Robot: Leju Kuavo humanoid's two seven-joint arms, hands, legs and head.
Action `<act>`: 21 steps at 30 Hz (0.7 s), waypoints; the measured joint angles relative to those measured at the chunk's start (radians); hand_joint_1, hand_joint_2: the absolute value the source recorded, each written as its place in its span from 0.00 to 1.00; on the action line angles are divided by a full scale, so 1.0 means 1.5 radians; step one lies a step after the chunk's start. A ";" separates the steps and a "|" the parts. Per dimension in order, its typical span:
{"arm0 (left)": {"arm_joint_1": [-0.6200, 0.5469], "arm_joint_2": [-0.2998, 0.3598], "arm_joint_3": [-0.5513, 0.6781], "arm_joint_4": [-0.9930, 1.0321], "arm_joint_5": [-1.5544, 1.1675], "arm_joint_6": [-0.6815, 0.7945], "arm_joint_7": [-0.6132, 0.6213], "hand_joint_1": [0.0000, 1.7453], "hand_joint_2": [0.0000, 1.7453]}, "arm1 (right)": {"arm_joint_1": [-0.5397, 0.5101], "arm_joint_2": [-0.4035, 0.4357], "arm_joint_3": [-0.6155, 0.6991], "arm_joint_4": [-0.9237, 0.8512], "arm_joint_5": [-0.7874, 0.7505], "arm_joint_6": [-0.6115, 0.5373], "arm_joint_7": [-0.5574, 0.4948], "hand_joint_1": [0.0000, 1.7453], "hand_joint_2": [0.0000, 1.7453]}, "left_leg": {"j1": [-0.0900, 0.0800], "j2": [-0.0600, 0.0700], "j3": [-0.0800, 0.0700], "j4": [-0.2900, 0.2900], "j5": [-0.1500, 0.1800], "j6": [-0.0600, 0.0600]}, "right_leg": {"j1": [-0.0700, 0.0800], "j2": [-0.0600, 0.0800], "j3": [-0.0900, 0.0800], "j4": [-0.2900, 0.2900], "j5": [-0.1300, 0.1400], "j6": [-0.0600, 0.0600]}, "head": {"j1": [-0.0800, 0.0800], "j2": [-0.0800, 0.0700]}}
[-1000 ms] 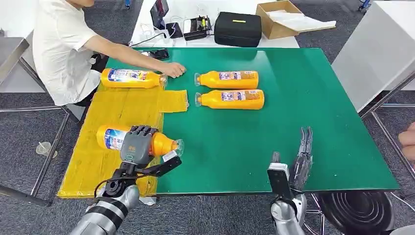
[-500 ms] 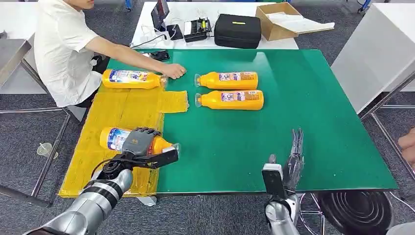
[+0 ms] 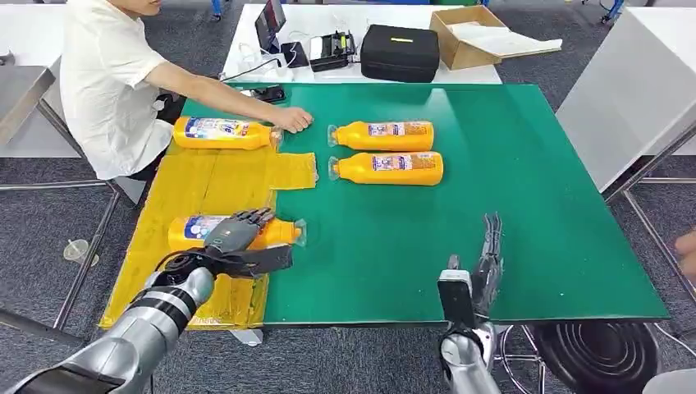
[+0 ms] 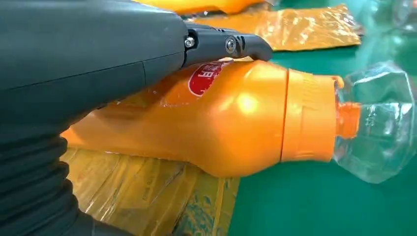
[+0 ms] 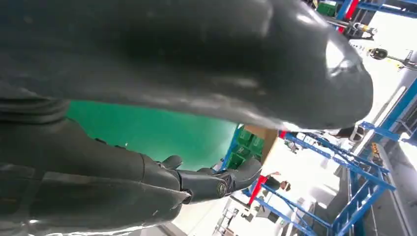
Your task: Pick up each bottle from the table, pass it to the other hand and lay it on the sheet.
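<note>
Left hand (image 3: 236,234) lower left, fingers spread over bottle (image 3: 234,232) lying on sheet (image 3: 205,185), grip unclear. Right hand (image 3: 488,267) lower centre, fingers straight, holding nothing.

The left hand (image 3: 237,235) has a grey back and dark fingers, with a thick grey thumb. Behind it comes a ribbed silver forearm with black bands, a thin black cable looped at the wrist. The right hand (image 3: 487,263) is dark grey with slim fingers above a pale grey wrist block.
</note>
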 measured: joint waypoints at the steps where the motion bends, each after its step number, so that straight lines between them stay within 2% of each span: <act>1: -0.001 0.002 0.000 0.001 0.001 -0.005 -0.003 0.00 1.00 | -0.001 -0.001 0.002 0.002 0.000 0.000 0.000 0.00 0.00 | 0.000 0.000 0.000 0.000 0.000 0.000 | 0.000 0.000 0.000 0.000 0.000 0.000 | 0.000 0.000; 7: -0.004 0.005 0.000 0.004 0.004 -0.010 -0.007 0.00 1.00 | -0.004 -0.005 0.009 0.009 -0.001 0.000 0.000 0.00 0.00 | 0.000 0.000 0.002 0.000 0.000 0.000 | 0.000 0.000 0.001 0.000 0.000 0.000 | 0.000 0.000; 8: -0.004 0.005 0.000 0.005 0.004 -0.010 -0.007 0.00 1.00 | -0.004 -0.006 0.011 0.010 -0.001 0.000 0.000 0.00 1.00 | 0.000 0.000 0.002 0.000 0.000 0.000 | 0.000 0.000 0.002 0.000 0.000 0.000 | 0.000 0.000; 17: -0.004 0.012 -0.001 0.006 0.048 -0.017 -0.051 0.00 1.00 | -0.015 -0.014 0.027 0.023 -0.017 -0.002 0.000 0.00 1.00 | 0.000 0.000 0.003 0.000 0.000 0.000 | 0.000 0.000 0.003 0.000 0.000 0.000 | 0.000 0.000; 18: 0.002 0.012 -0.004 0.005 0.053 0.001 -0.059 0.00 0.00 | -0.016 -0.016 0.030 0.024 -0.017 -0.003 0.000 0.00 1.00 | 0.000 0.000 0.003 0.000 0.000 0.000 | 0.000 0.000 0.003 0.000 0.000 0.000 | 0.000 0.000; 21: 0.024 0.011 -0.009 -0.010 0.071 0.063 -0.066 0.00 0.00 | -0.016 -0.018 0.033 0.027 0.002 -0.005 0.000 0.00 1.00 | 0.000 0.000 0.003 0.000 0.000 0.000 | 0.000 0.000 0.002 0.000 0.000 0.000 | 0.000 0.000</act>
